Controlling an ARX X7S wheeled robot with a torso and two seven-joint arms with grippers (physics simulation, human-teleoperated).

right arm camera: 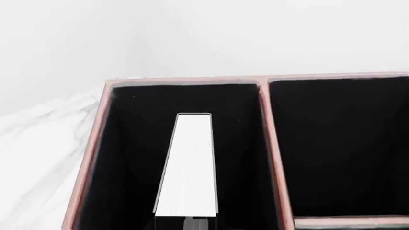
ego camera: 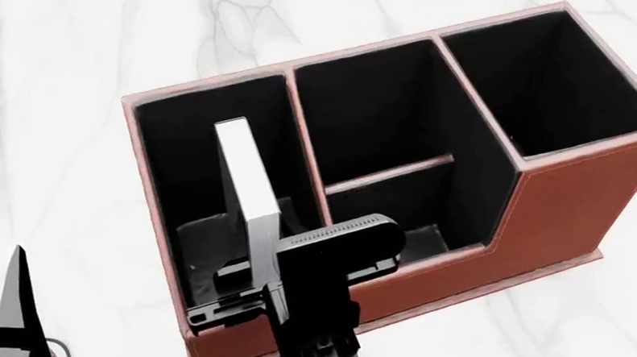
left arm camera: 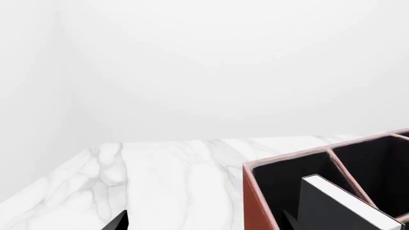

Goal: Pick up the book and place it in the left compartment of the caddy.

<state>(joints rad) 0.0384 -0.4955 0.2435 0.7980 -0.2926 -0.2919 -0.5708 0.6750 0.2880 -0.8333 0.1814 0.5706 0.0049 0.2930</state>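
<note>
The reddish-brown caddy (ego camera: 559,205) stands on the marble table. The black book (ego camera: 243,183) stands on edge inside the left compartment (ego camera: 174,164), white page edges up, leaning a little. My right gripper (ego camera: 243,300) reaches over the low front wall and is shut on the book's near end. In the right wrist view the book (right arm camera: 188,163) runs straight away from the gripper (right arm camera: 185,225) into the compartment (right arm camera: 128,158). My left gripper (left arm camera: 204,226) is open and empty beside the caddy's left wall (left arm camera: 255,201). The book (left arm camera: 338,201) shows there too.
The middle section has a crossbar (ego camera: 389,173). The tall square section (ego camera: 559,84) is at the right. The white marble table (ego camera: 88,39) surrounds the caddy. Its far edge and a white wall show in the left wrist view (left arm camera: 96,148). Part of my left arm (ego camera: 17,310) is at bottom left.
</note>
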